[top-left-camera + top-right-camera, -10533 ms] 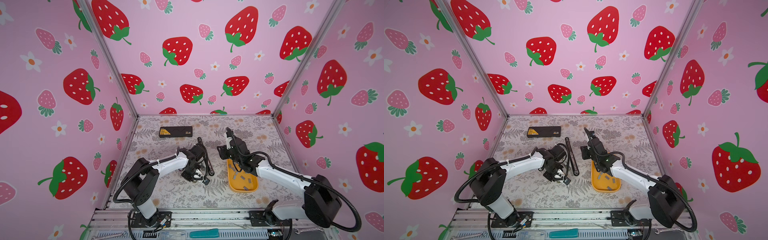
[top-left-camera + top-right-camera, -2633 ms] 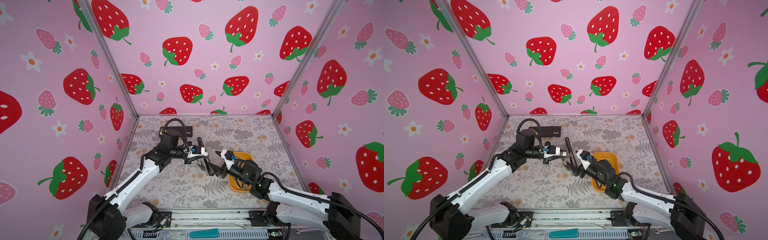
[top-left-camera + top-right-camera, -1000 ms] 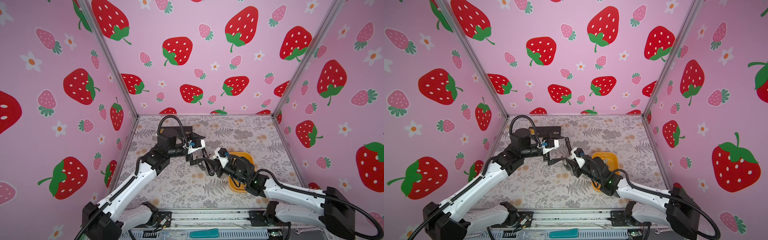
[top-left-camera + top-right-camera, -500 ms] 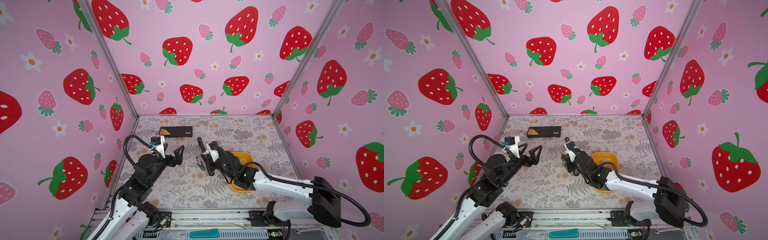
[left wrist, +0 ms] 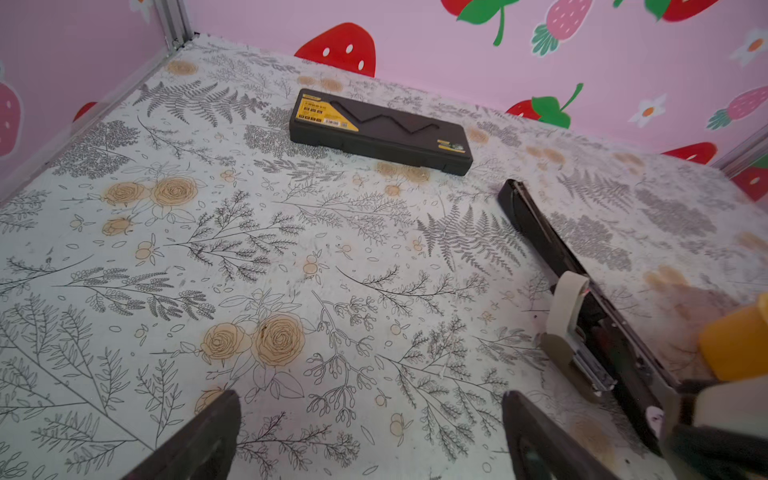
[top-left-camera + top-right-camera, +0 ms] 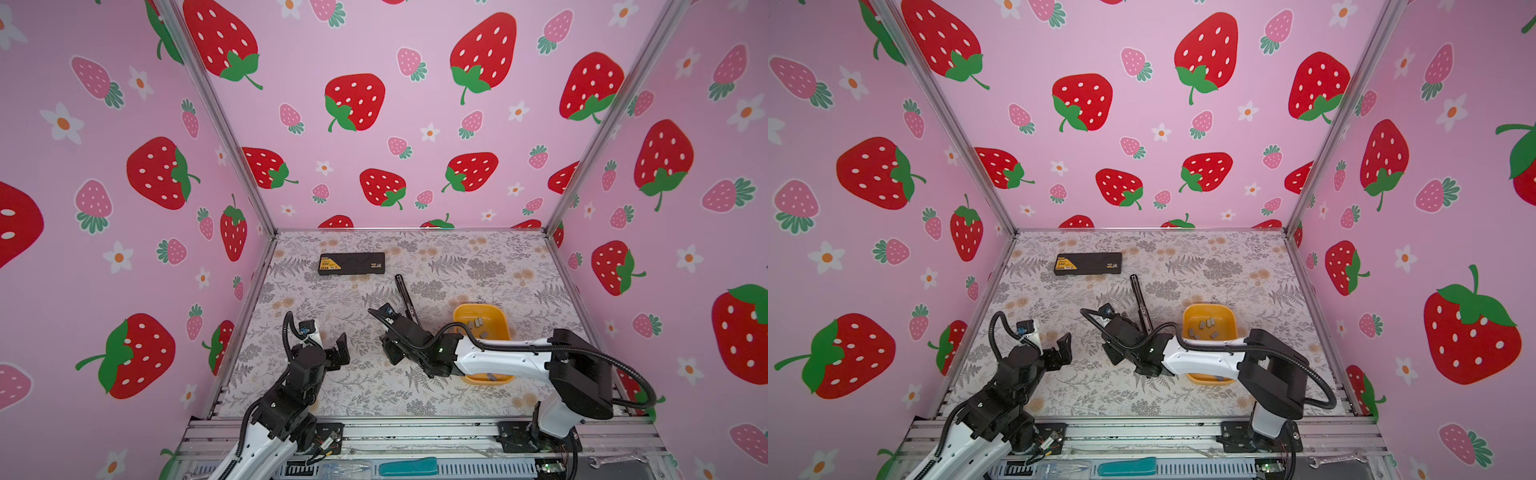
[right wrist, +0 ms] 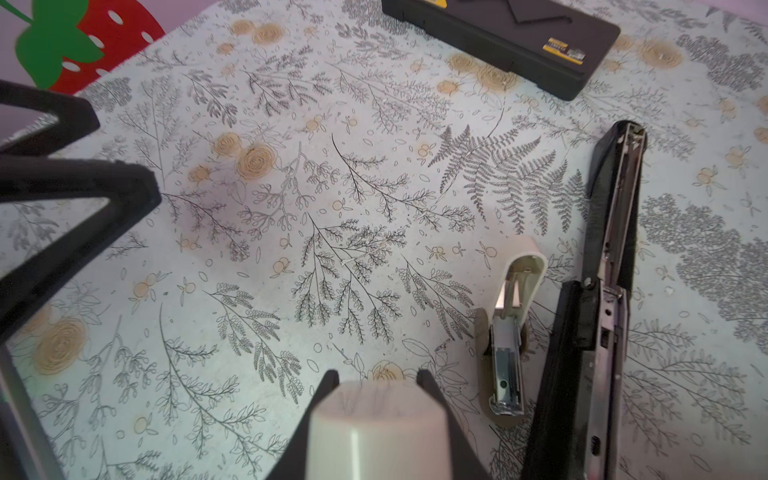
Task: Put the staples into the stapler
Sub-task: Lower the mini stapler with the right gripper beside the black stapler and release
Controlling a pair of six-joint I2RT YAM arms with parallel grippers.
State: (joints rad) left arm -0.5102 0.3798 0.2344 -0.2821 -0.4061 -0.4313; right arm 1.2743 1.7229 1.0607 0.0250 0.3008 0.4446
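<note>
The staples [image 6: 476, 326] [image 6: 1204, 326], small grey strips, lie in a yellow tray [image 6: 501, 328] [image 6: 1232, 316] right of centre. My right gripper [image 7: 378, 380] [image 6: 392, 351] [image 6: 1115, 353] is shut on a small white stapler [image 7: 376, 428] well above the mat. A second white stapler [image 7: 508, 328] [image 5: 569, 320] lies open on the mat, beside a long black stapler [image 7: 611, 270] [image 6: 405, 295] that is opened flat. Over bare mat at the front left, my left gripper [image 5: 370, 436] [image 6: 328, 349] [image 6: 1050, 353] stands wide open and holds nothing.
A black case [image 6: 351, 263] [image 6: 1088, 263] [image 5: 380, 131] with a yellow label lies near the back wall. Pink strawberry walls close in three sides. The right arm reaches across in front of the tray, hiding its near half in both top views.
My left arm has drawn back from the middle to the front left and opened wide. The right gripper has come a little forward and left with the white stapler in it.
</note>
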